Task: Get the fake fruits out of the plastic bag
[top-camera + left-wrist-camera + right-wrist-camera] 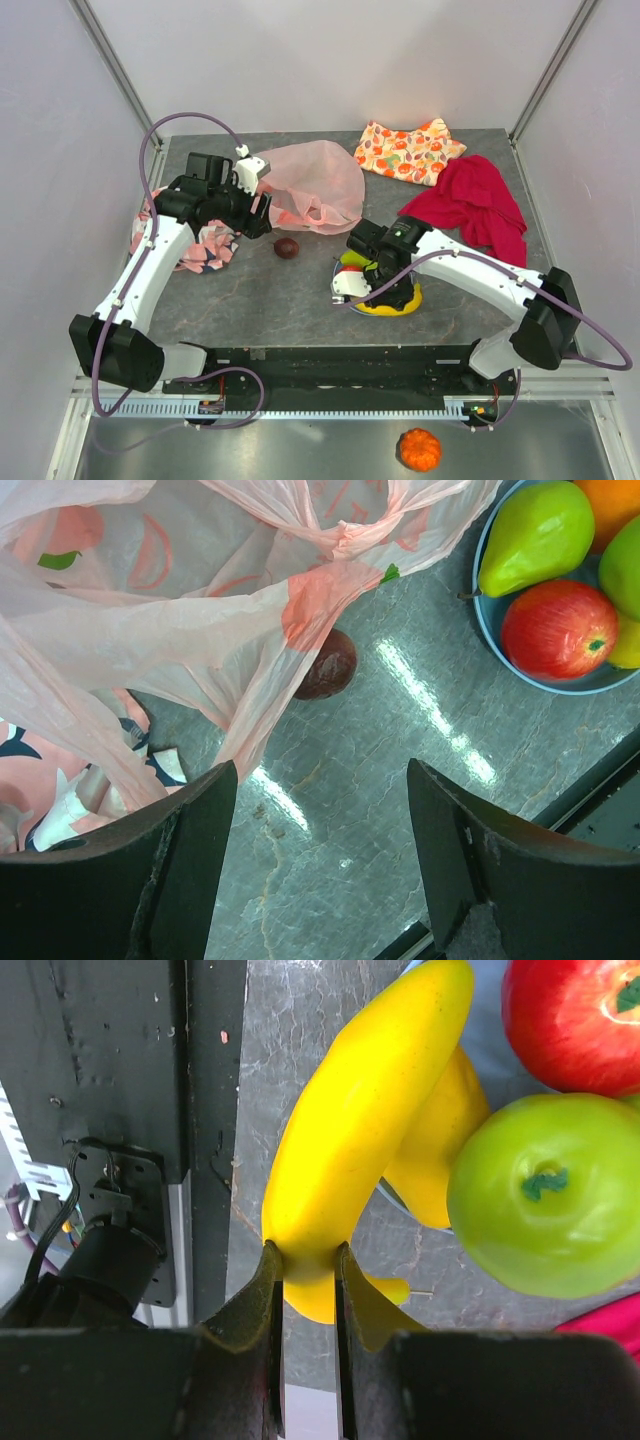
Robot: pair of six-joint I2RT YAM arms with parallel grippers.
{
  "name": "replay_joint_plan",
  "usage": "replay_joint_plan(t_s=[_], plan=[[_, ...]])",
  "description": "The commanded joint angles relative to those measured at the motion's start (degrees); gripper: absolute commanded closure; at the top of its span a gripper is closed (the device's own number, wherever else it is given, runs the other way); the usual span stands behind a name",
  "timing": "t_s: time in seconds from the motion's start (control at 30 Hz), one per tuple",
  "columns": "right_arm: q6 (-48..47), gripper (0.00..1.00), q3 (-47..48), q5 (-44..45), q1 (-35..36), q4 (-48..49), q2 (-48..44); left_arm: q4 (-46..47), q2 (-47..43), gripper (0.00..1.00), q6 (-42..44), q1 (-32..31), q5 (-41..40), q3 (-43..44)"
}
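Right jaws clenched on banana end — left jaws released, plastic bag just beyond.

The bag is thin pink plastic film, translucent and crinkled, with a soft sheen. The banana, green apple, red apple and pear are smooth, glossy plastic. The dark fruit is glossy too, with fine streaks. The plate looks smooth and blue, its material unclear. The desk has a grey, veined, stone-like surface, polished enough to mirror the lights. The red cloth and the fruit-print cloth are matt fabric. The left gripper has matt black plastic fingers, faintly grainy.
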Motion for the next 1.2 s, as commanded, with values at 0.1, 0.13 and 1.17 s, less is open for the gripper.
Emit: replay_joint_plan(t_s=[0.1,0.13,1.17], plan=[[2.58,0.83,-2.96,2.99,0.70,5.33,0.94,1.17,0.25,0.24,-1.47,0.42,1.44,-0.15],[2.32,0.83,-3.57,3.52,0.79,5.60,1.47,1.17,0.34,0.24,-1.47,0.51,1.44,-0.15],[3.72,0.39,-6.04,7.92,0.70,10.88,4.20,1.35,3.07,0.24,-2.26,0.86,2.50,-0.59]])
